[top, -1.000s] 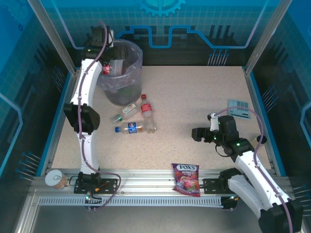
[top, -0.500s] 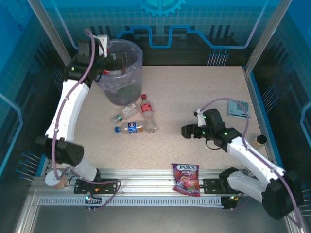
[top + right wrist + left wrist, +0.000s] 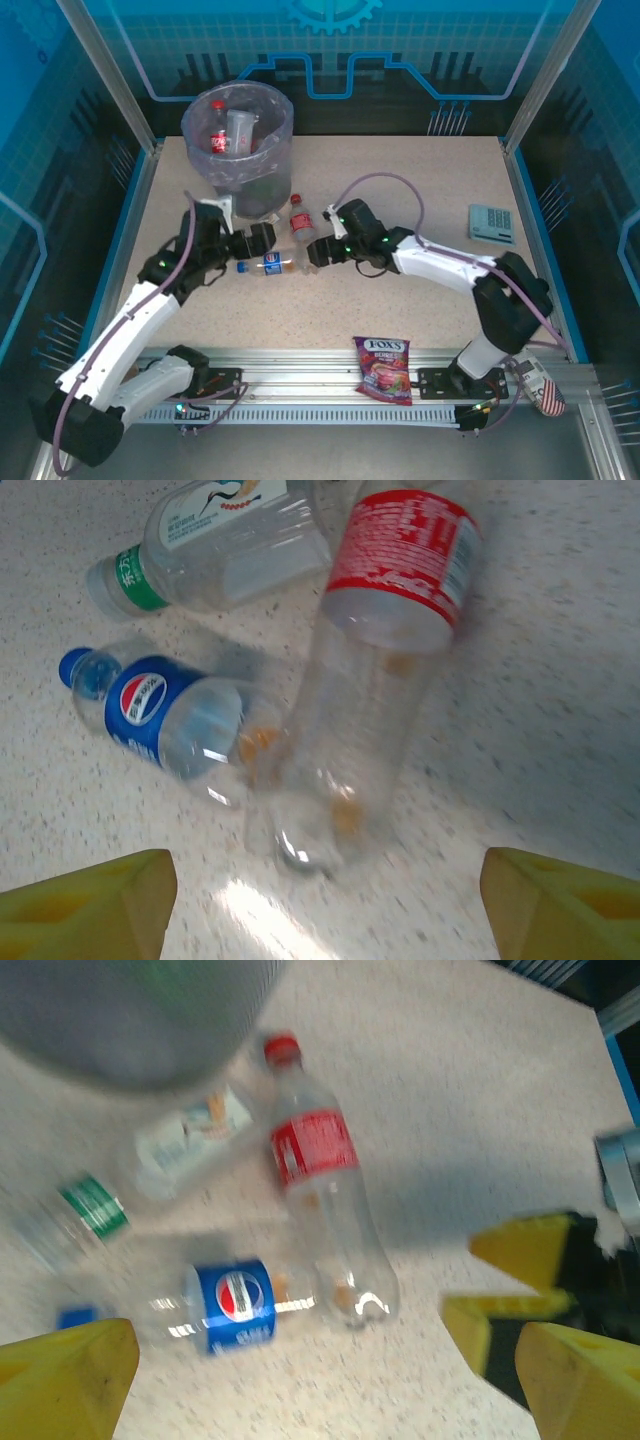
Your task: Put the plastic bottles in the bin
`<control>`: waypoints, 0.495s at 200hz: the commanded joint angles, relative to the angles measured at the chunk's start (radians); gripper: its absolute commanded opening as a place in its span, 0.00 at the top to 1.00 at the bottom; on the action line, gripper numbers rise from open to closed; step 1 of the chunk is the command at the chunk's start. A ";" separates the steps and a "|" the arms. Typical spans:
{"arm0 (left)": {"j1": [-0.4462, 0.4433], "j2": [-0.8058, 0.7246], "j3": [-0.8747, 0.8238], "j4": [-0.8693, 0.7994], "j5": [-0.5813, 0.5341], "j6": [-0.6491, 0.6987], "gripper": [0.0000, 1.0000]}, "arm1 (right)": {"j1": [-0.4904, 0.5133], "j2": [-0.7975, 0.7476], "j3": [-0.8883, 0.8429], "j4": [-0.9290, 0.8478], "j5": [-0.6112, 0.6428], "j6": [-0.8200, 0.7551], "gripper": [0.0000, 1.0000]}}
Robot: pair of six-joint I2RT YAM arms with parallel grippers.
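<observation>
Three plastic bottles lie together on the table in front of the bin (image 3: 240, 160): a red-labelled one (image 3: 303, 236), a blue-labelled one (image 3: 268, 264) and a green-capped one (image 3: 243, 241). The bin is grey with a lilac liner and holds more bottles (image 3: 219, 139). My left gripper (image 3: 256, 240) hovers open just left of the group; its wrist view shows the red-labelled bottle (image 3: 322, 1192) and the blue-labelled bottle (image 3: 228, 1305) ahead of the left gripper (image 3: 320, 1380). My right gripper (image 3: 319, 250) is open at the red-labelled bottle's base (image 3: 345, 780), fingers wide apart, nothing between them (image 3: 325, 905).
A purple-red Fox's candy bag (image 3: 381, 368) lies at the near edge. A small grey device (image 3: 491, 222) sits at the far right. Raised blue rails (image 3: 540, 230) border the table. The right gripper's yellow fingers (image 3: 525, 1250) show close by in the left wrist view.
The left arm left the bin and swung down to the bottles on the table. The right arm reached left across the table to the red-labelled bottle's base.
</observation>
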 commanded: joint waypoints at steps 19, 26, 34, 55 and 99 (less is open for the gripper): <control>-0.033 -0.089 -0.187 0.176 0.008 -0.255 0.02 | 0.018 0.147 0.096 0.092 0.019 0.072 0.23; -0.034 -0.099 -0.205 0.190 0.006 -0.267 0.03 | 0.017 0.171 0.106 0.099 0.022 0.076 0.23; -0.035 -0.100 -0.219 0.202 0.008 -0.274 0.03 | 0.016 0.199 0.120 0.097 0.020 0.080 0.23; -0.033 -0.084 -0.224 0.203 0.012 -0.273 0.03 | 0.017 0.258 0.142 0.100 0.026 0.091 0.24; -0.036 -0.067 -0.232 0.211 -0.002 -0.259 0.03 | 0.012 0.308 0.156 0.104 0.049 0.087 0.30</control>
